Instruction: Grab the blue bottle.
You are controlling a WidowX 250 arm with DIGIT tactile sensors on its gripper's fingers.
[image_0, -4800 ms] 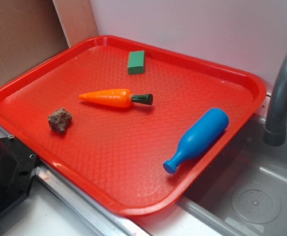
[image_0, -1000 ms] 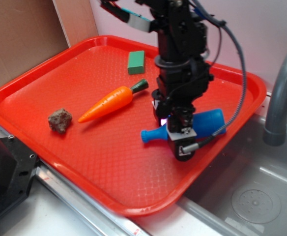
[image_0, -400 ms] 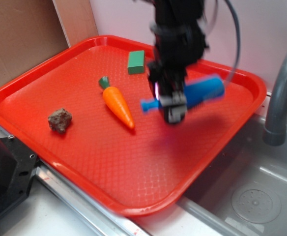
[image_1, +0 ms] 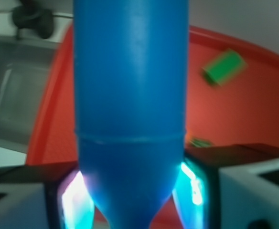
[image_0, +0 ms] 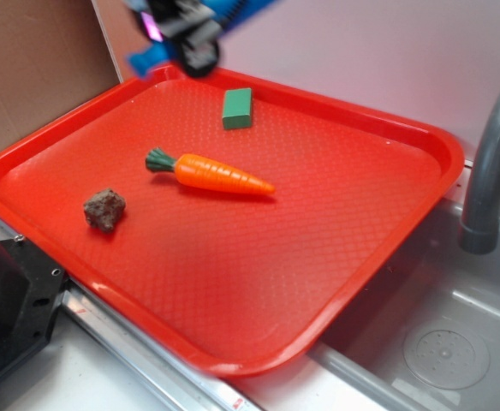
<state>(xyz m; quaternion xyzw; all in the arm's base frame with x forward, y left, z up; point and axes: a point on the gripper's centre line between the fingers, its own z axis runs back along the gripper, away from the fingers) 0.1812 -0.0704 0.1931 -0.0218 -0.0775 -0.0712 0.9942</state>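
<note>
holding the bottle high, grip unproven

your gripper [image_1: 130, 200] is clamped on the blue bottle [image_1: 130, 86], pinching it near the tapering shoulder, with the body jutting out ahead. in the exterior view the bottle [image_0: 147, 58] is up off the red tray [image_0: 404, 137], above its far left corner. the smooth plastic tapers where it's held, so it could slide or swing out if you move fast, and land on the toy carrot [image_0: 220, 175], the green block [image_0: 237, 108] or the brown lump [image_0: 104, 209]. motion blur smears the exterior view, the frame's top cuts off most of the arm, and the bottle fills the wrist view, hiding the cap.
</note>
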